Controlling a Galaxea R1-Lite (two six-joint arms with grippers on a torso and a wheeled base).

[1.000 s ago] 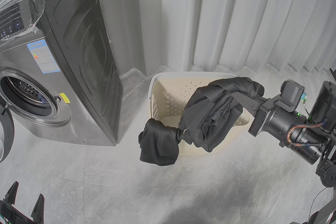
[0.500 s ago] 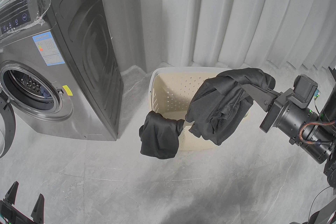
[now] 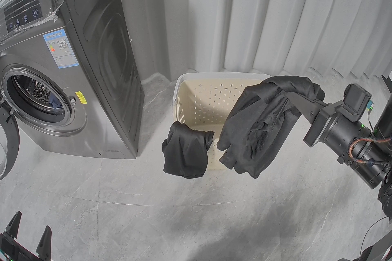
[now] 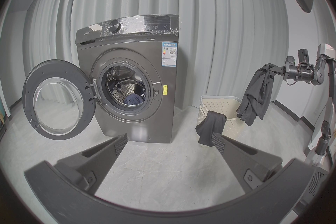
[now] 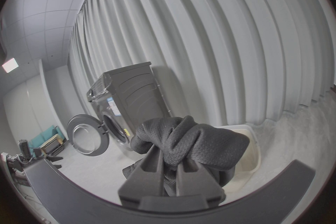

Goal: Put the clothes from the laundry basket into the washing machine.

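- The black garment point(image 3: 261, 123) hangs in the air from the right hand point(image 5: 169, 165), over the right side of the laundry basket point(image 3: 178, 90). The hand's two fingers are pressed together on a bunched fold at its top.
- A second black garment point(image 3: 185, 151) is draped over the basket's near rim, part inside and part hanging outside toward the floor.
- The step in hand looks like the carry to the washing machine point(image 3: 102, 54). Keep the pinch firm and the cloth high, so its trailing end neither catches the rim nor drags the draped piece off.
- The drum point(image 4: 127, 90) is open, with a blue item point(image 4: 133, 98) already inside. The door point(image 4: 56, 98) stands swung wide to one side, so a straight approach to the mouth, away from the door edge, seems best.
- The left hand point(image 3: 28, 235) is held well above the floor, fingers spread, holding nothing.
- Bare floor point(image 3: 143, 209) lies between basket and machine, and the curtain point(image 3: 265, 9) stands close behind the basket.
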